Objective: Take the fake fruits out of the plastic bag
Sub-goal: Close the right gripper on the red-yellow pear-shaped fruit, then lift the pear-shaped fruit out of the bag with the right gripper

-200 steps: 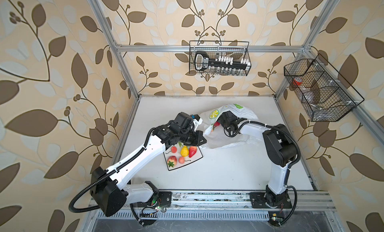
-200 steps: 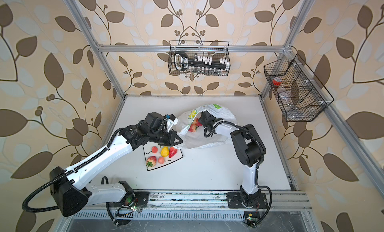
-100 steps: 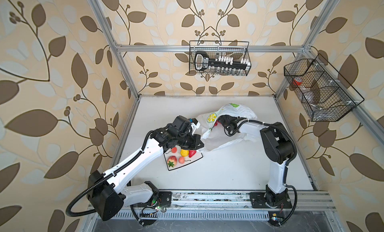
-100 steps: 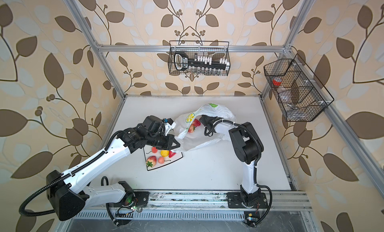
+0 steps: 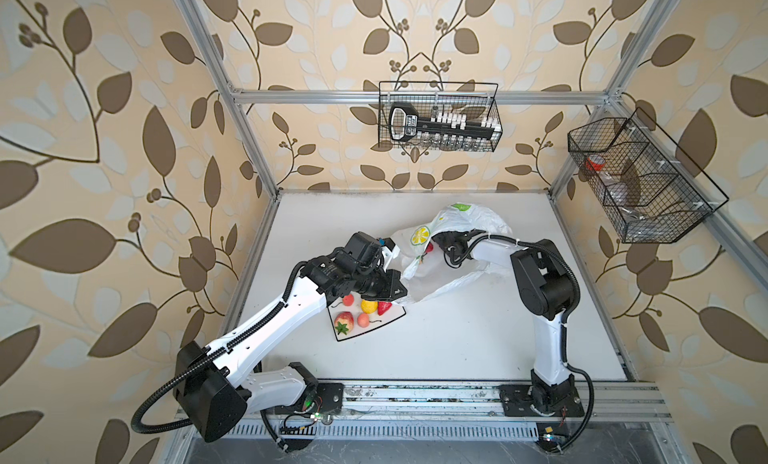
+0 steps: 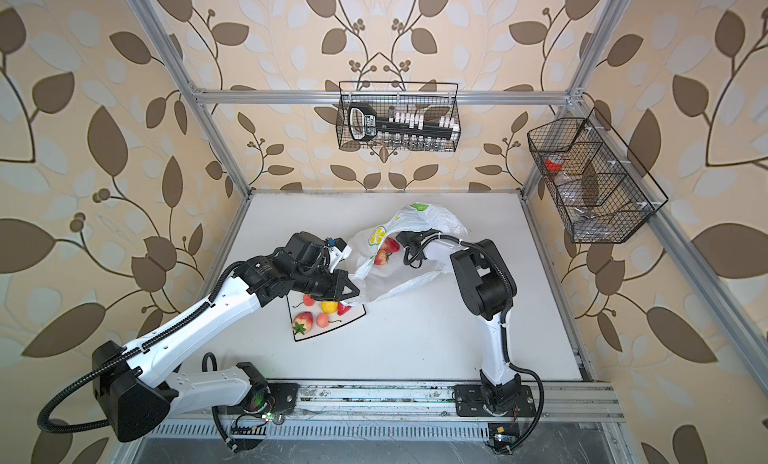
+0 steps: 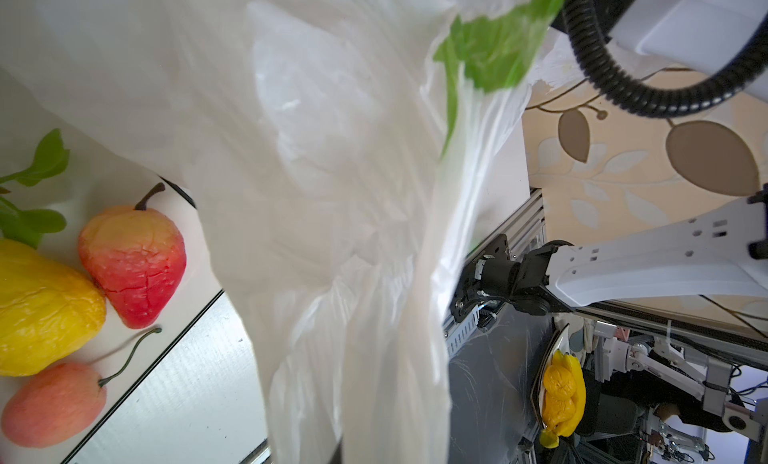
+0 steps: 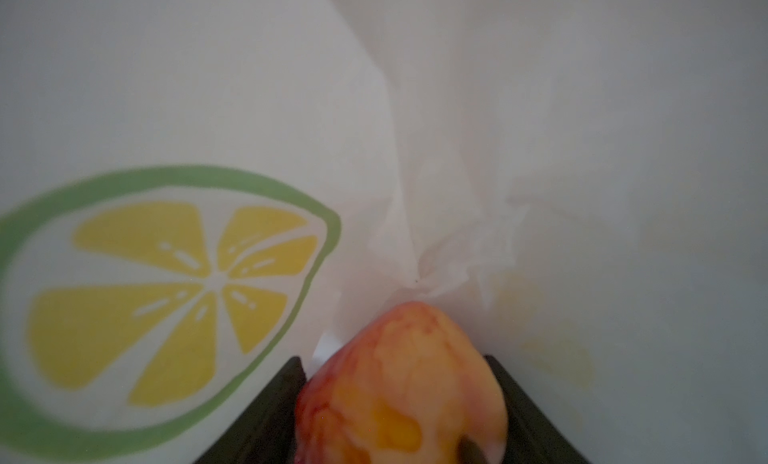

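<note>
Fake fruit [image 8: 401,391] between right gripper [image 8: 392,360] fingers inside plastic bag [image 8: 166,87].

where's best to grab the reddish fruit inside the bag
Grip the fruit across its wide body, a right claw finger on each flank, entering through the open mouth of the plastic bag. It narrows toward its far tip, so a hold nearer the tip would probably slip off.

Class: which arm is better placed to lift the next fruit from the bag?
Right. The right end effector is inside the bag with a fruit between its fingers; the left end effector is shut on the bag's edge, holding it open.
</note>
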`<action>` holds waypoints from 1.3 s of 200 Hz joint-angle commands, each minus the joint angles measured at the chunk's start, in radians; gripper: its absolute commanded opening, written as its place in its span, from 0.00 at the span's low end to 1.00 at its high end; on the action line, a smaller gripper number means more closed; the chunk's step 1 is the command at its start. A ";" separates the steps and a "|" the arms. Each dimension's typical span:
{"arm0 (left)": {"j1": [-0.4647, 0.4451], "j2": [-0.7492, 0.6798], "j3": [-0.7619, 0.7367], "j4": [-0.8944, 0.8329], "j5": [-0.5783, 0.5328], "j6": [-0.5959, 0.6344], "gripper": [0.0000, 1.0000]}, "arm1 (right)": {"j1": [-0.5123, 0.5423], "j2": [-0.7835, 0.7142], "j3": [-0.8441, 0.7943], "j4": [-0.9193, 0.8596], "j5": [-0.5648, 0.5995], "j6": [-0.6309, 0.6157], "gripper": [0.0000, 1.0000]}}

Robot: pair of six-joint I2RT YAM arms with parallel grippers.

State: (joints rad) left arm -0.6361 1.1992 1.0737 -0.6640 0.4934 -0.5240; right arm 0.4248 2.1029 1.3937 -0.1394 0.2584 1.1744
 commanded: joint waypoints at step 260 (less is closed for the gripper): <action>-0.009 0.069 0.082 0.110 -0.131 -0.046 0.00 | 0.004 -0.704 -0.554 0.032 -0.142 -0.199 0.43</action>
State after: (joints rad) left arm -0.6361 1.2575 1.1061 -0.5838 0.3809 -0.5602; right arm 0.4252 1.4445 0.8661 -0.0761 0.1490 0.9970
